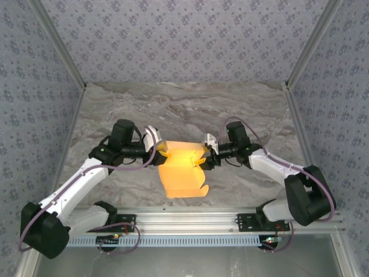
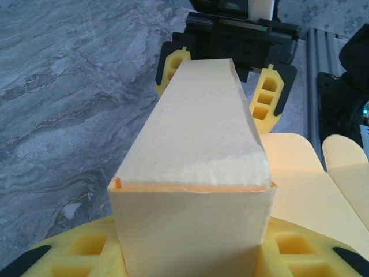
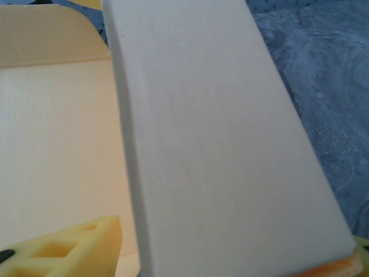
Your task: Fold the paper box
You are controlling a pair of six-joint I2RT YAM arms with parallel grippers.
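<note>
I see left gripper (image 1: 156, 152) clenched on paper box (image 1: 183, 173), 9 o'clock end; right gripper (image 1: 206, 157) straddles 3 o'clock end, maybe loose, cannot tell.

Colours: paper box (image 1: 183, 173) plain yellow-orange, paler cream on the faces between left gripper (image 1: 159, 153) and right gripper (image 1: 206, 157). Gripper fingers (image 2: 269, 95) yellow, black-edged. Desk (image 1: 173, 107) beneath both grippers: grey marble veining. Walls (image 1: 184, 40) beyond them: grey-blue, small floral repeat.
</note>
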